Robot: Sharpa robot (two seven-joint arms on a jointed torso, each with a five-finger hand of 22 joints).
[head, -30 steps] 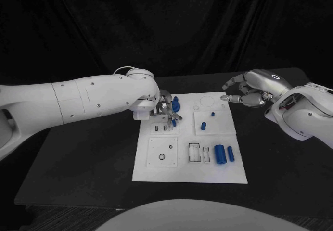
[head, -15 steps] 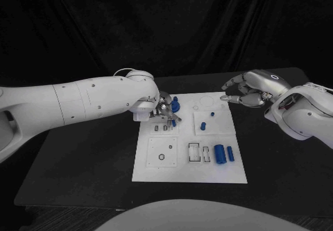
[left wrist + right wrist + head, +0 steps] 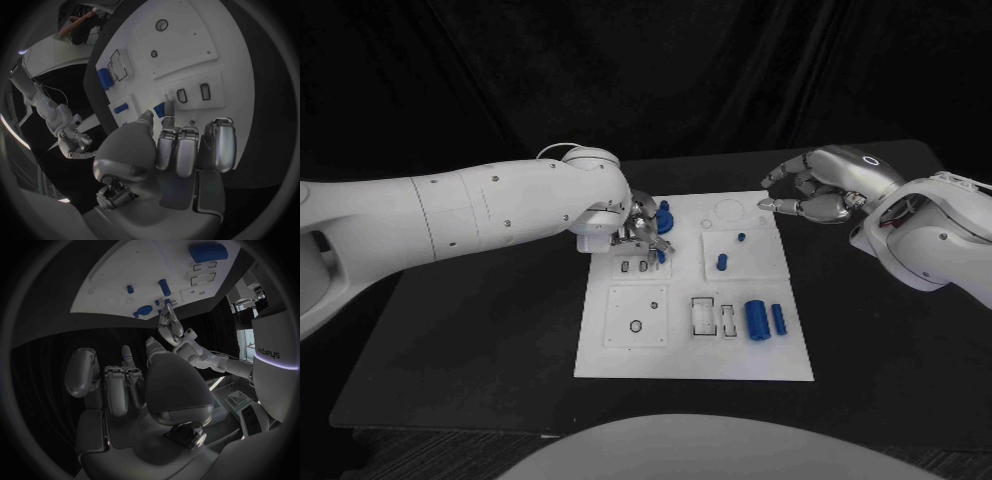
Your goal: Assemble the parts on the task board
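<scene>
About to pinch a small blue part [image 3: 160, 108] between thumb and a fingertip, the left hand [image 3: 639, 233] is poised low over the upper-left module of the task board [image 3: 625, 365], apparently so the piece can be lowered into one of the two small dark-rimmed slots [image 3: 193, 93] just beside its fingertips; the remaining fingers [image 3: 215, 145] are curled in side by side, which keeps them out of the way of the slots. A larger blue part [image 3: 665, 212] stands just behind this hand near the board's far edge, so room on that side is tight and any lateral sweep risks knocking it. The right hand [image 3: 816, 190] hangs beyond the board's far right corner, above the black table [image 3: 473, 330], with fingers curled inward on nothing that can be seen; in my judgement it is parked there to leave the working area free. Loose blue parts remain on the board: two small pieces [image 3: 723, 262] on the upper-right module and a thick cylinder [image 3: 756, 320] with a slimmer one [image 3: 779, 319] near the right edge, beside two empty rectangular recesses [image 3: 715, 318]. The near-left module shows an unfilled round hole [image 3: 636, 326]. Open room lies along the board's near and left sides.
</scene>
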